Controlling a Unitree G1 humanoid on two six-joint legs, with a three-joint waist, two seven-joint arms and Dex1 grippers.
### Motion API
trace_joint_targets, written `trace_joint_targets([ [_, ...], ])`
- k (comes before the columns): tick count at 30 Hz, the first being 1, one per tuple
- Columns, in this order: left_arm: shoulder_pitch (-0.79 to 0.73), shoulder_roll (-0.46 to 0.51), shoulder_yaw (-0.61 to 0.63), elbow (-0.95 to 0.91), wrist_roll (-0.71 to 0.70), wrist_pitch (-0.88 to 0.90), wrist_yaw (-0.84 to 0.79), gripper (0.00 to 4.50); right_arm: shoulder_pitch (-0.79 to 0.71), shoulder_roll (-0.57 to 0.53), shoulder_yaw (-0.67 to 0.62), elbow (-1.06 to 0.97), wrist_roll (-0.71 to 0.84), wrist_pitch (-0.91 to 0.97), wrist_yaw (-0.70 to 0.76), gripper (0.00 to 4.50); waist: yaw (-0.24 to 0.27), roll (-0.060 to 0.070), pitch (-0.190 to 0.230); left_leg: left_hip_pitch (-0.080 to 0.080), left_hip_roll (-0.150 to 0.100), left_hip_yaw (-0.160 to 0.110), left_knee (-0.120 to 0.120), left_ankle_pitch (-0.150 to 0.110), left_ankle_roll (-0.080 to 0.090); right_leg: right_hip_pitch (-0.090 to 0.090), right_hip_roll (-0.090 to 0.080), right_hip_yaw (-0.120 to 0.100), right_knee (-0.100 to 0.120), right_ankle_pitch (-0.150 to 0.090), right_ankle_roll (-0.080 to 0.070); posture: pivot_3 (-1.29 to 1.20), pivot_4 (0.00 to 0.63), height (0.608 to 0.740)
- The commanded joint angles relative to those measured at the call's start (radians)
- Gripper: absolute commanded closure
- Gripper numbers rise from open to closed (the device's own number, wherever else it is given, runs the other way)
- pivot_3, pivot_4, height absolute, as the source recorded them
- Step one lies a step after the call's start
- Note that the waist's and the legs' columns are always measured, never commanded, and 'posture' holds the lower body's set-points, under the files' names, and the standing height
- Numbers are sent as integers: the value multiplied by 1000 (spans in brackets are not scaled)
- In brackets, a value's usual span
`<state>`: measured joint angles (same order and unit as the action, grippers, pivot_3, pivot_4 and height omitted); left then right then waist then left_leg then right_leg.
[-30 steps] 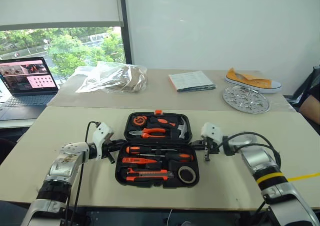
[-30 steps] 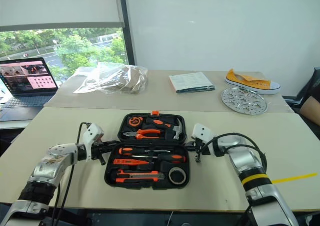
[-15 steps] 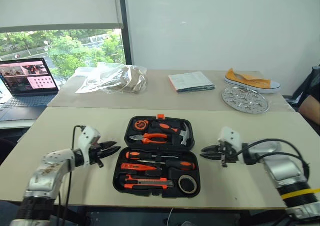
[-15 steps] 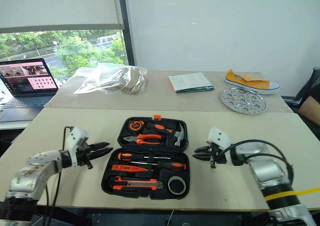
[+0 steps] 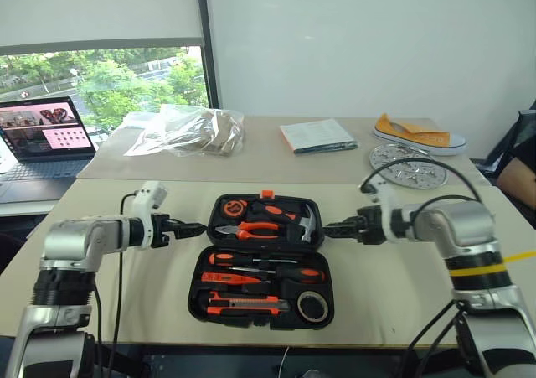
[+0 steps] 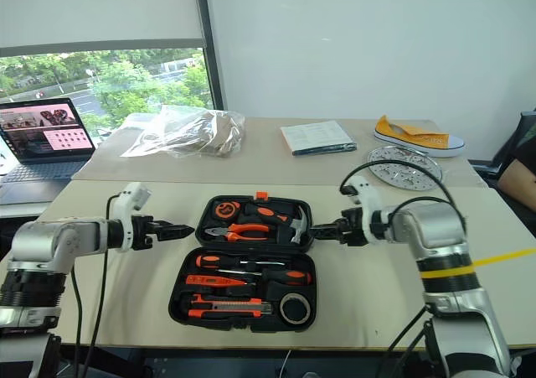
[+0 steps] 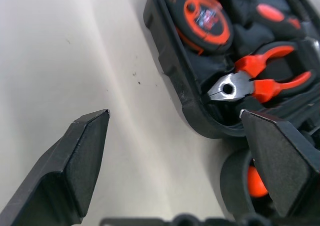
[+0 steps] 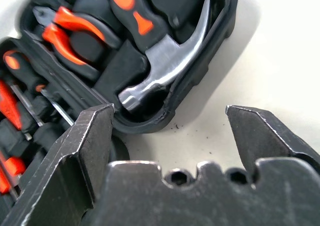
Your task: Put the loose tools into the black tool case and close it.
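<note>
Tool case (image 5: 262, 261) lies open on near table (image 5: 126, 210), tools slotted inside. Left gripper (image 5: 194, 226), right gripper (image 5: 332, 226) flank lid, both gaping, empty. We judge lid rigid, light (textured, grippable); we'd push far edge.

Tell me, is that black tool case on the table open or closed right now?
Open. The black tool case lies spread flat on the table, both halves showing tools in their slots, including the pliers and hammer.
</note>
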<state>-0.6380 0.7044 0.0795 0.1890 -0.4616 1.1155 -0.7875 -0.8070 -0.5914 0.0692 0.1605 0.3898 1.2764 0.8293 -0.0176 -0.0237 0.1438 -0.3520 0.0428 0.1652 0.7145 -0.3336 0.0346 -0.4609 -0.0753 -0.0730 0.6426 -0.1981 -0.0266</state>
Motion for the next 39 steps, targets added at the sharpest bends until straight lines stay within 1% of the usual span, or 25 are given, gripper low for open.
trace_joint_targets([
  [1, -36, -9, 7, 8, 32, -46, 47, 0, -44, 18, 16, 31, -27, -36, -43, 307, 0, 0, 0, -1, -1, 1, -1, 0, 0, 0, 0, -2, -1, 0, 0, 0, 150, 740],
  [7, -30, -9, -27, 7, 28, -29, 26, 0, -57, 31, 55, 88, -47, -57, -65, 307, 0, 0, 0, -1, -1, 3, -1, 0, -1, 0, -1, -4, -1, 0, 1, 0, 150, 740],
  [10, -37, -26, -30, 24, 31, -44, 31, 0, -65, 24, 86, 109, -61, -65, -64, 1111, -1, 0, 0, -1, -1, 3, -1, 0, -1, 0, -1, -4, -1, 0, 1, 0, 150, 740],
  [12, -43, -34, -33, 37, 34, -49, 32, 0, -72, 27, 87, 127, -68, -67, -72, 1767, -2, 0, 0, -1, -1, 3, -1, 1, -1, 0, -1, -4, -1, 0, 1, 0, 150, 740],
  [13, -45, -37, -33, 42, 33, -49, 29, 258, -74, 28, 87, 135, -70, -67, -75, 2142, -3, 0, 0, -1, -1, 3, -1, 1, -2, 0, -1, -4, -1, 0, 1, 0, 150, 740],
  [14, -47, -40, -32, 47, 32, -49, 28, 527, -76, 29, 87, 140, -71, -67, -76, 2408, -3, 0, 0, -1, -1, 3, -1, 1, -2, 0, -1, -4, 0, 0, 0, 0, 150, 740],
  [15, -50, -42, -36, 54, 37, -55, 28, 754, -78, 30, 88, 148, -73, -69, -78, 2845, -3, 0, 0, 0, -1, 3, -1, 1, -2, 0, -1, -4, 0, 0, 0, 0, 150, 740],
  [16, -53, -44, -41, 60, 40, -58, 27, 1088, -79, 31, 87, 155, -74, -68, -82, 3111, -3, 0, 0, 0, -1, 3, -1, 1, -2, 0, -1, -4, 0, 0, 0, 0, 150, 740],
  [20, -66, -52, -51, 91, 52, -72, 31, 2550, -75, 34, 89, 160, -77, -66, -90, 4462, -1, 0, 0, 1, -1, 3, 0, 1, -2, 1, -2, -3, -1, 0, 0, 0, 150, 740],
  [21, -70, -57, -47, 100, 50, -75, 32, 3104, -74, 35, 92, 161, -78, -68, -90, 4500, 0, 0, 0, 1, -1, 3, 1, 1, -2, 2, -3, -2, -1, 0, 1, 0, 150, 740],
  [22, -74, -60, -46, 106, 48, -74, 33, 3190, -74, 36, 92, 161, -77, -69, -90, 4500, 1, 0, 0, 2, -1, 3, 2, 1, -2, 2, -3, -2, -1, 0, 1, 0, 150, 740],
  [24, -79, -65, -46, 115, 48, -79, 32, 3987, -74, 38, 95, 162, -77, -73, -91, 4500, 2, 0, 0, 3, -1, 3, 2, 1, -2, 2, -3, -1, 0, 0, 1, 0, 150, 740],
  [26, -80, -72, -38, 124, 43, -87, 31, 4452, -73, 48, 84, 161, -72, -86, -94, 4500, 2, 0, 0, 4, -1, 2, 1, 1, -3, 3, -3, 0, 1, 0, 0, 0, 150, 740],
  [28, -78, -80, -20, 127, 33, -89, 34, 4452, -68, 65, 51, 153, -58, -120, -98, 4500, 2, 0, 0, 5, -1, 2, 1, 2, -4, 3, -2, 1, 2, 0, 0, 0, 150, 740],
  [32, -42, -92, 46, 103, -2, -123, 23, 4452, -24, 71, 2, 64, -19, -286, -26, 4500, -1, 0, 0, 6, 0, 0, 1, 3, -4, 3, -2, 2, 3, 1, -1, 0, 150, 740],
  [35, -5, -119, 109, 78, -18, -235, 26, 4452, 31, 54, -14, -6, -19, -464, 45, 4500, -1, 0, 0, 6, 0, 0, 0, 4, -5, 1, -2, 3, 3, 1, -1, 0, 150, 740],
  [37, 40, -155, 170, 49, -18, -470, -4, 4452, 95, 34, -4, -48, -91, -728, 62, 4500, 0, 0, 0, 5, 1, 0, 0, 4, -5, 0, -1, 3, 2, 1, -2, 0, 150, 740],
  [38, 60, -171, 194, 34, -25, -568, -32, 4452, 122, 24, 6, -51, -133, -868, 67, 4500, 0, 0, 1, 4, 1, 0, -1, 4, -5, -1, -1, 2, 1, 1, -2, 0, 150, 740],
  [39, 73, -181, 208, 27, -30, -635, -54, 4452, 139, 19, 13, -49, -161, -965, 71, 4500, -1, 0, 1, 3, 1, 1, -1, 4, -5, -2, -1, 2, 1, 1, -2, 0, 150, 740],
])
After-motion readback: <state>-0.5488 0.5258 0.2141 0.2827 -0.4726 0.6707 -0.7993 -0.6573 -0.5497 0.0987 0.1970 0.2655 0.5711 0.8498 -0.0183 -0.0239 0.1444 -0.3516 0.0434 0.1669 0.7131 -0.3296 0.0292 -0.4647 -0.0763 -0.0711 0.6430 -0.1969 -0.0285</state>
